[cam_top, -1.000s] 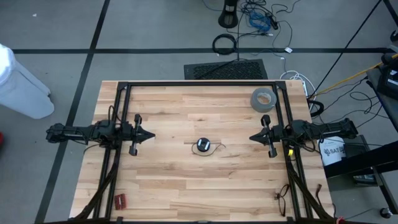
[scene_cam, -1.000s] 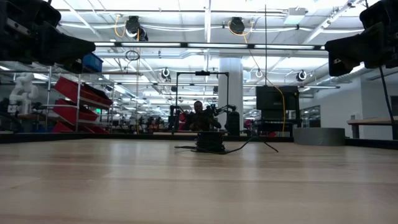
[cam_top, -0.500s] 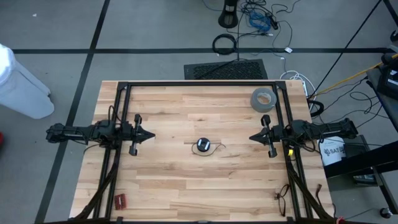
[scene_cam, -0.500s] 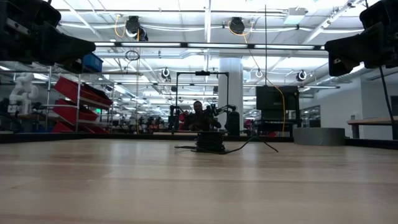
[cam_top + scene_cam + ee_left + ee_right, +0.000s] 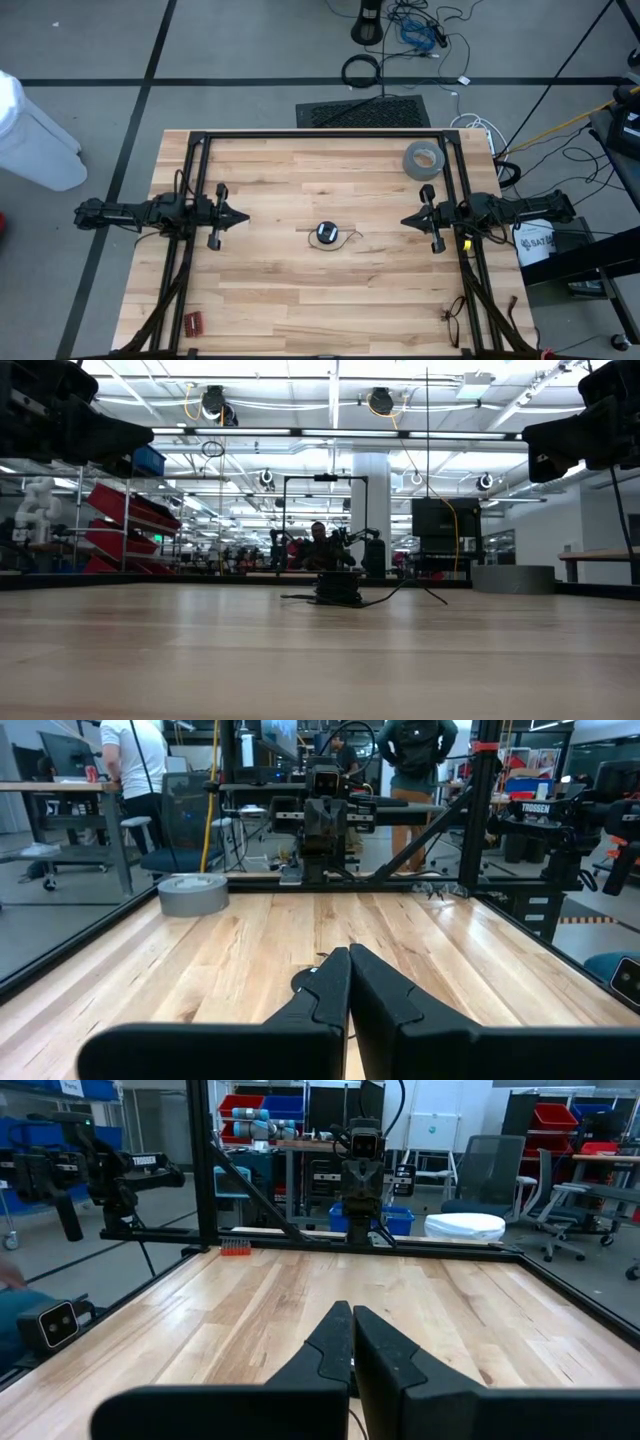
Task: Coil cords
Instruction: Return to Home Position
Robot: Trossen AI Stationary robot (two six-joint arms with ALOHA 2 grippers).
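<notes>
Coiled black wire sits near the middle of the worktop, wound into one small, tight, dark bundle. From above, a bluish spot shows at its centre. A short loose end, very thin, curls off the bundle toward the right arm's side, and a shorter bit pokes out on the opposite side. In the low view the black wire shows as a squat dark lump flat on the wood, with fine strands trailing along the surface on both sides.

Both arms are stretched out level over the side edges of the worktop, pointing inward at each other, with the bundle between them and well apart from each. The left pincer has its two fingers pressed together to a point and holds nothing; its own wrist view shows the left pincer with the dark fingers meeting along a narrow seam. The right pincer is the same, fingers closed tip to tip and empty, as the right pincer shows in its wrist view.

A grey tape roll lies flat near the far corner on the right arm's side, away from the wire.
</notes>
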